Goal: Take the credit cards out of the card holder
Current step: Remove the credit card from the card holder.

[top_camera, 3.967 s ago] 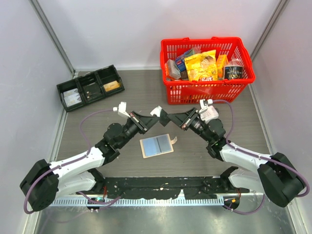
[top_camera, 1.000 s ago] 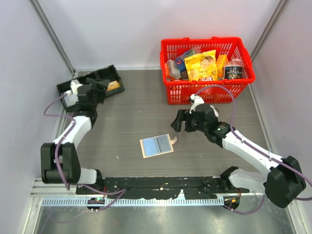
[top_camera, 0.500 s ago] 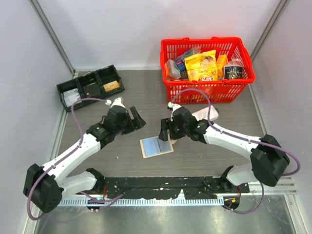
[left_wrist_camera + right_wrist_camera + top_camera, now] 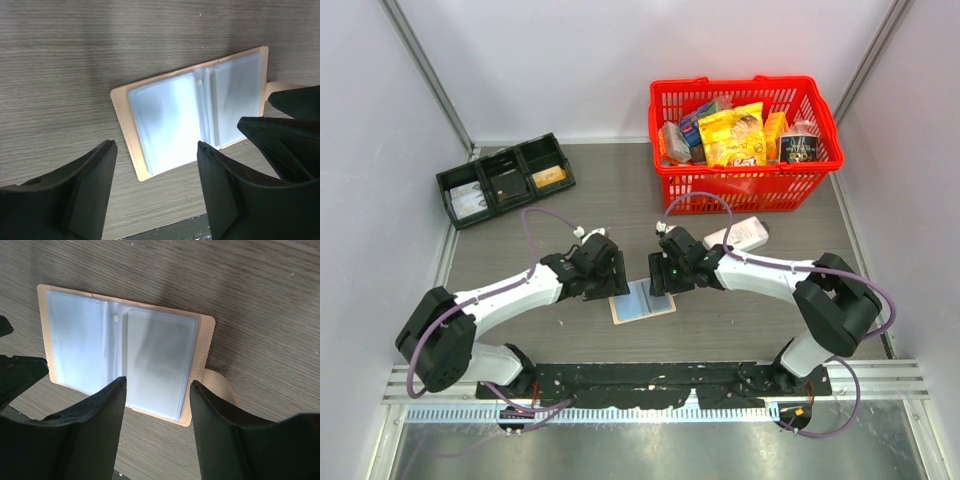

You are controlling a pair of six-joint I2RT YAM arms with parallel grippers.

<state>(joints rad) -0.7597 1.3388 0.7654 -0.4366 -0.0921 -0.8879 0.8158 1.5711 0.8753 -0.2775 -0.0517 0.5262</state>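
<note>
The card holder (image 4: 642, 303) lies open and flat on the table, tan-edged with pale blue and grey clear sleeves and a tan tab at its right. My left gripper (image 4: 607, 277) hovers over its left end, open, with nothing between its fingers. My right gripper (image 4: 661, 276) hovers over its right end, also open and empty. In the left wrist view my left gripper (image 4: 156, 145) frames the card holder (image 4: 195, 117). In the right wrist view my right gripper (image 4: 158, 381) straddles the right sleeve of the card holder (image 4: 125, 355). I cannot make out the credit cards inside the sleeves.
A red basket (image 4: 750, 190) full of groceries stands at the back right. A white object (image 4: 740, 235) lies just in front of it. A black three-compartment tray (image 4: 507, 160) sits at the back left. The right gripper's fingers (image 4: 290, 132) show in the left wrist view.
The left arm has swung from the black tray to the card holder's left end. The right arm has come down over its right end, with its jaws narrower than before.
</note>
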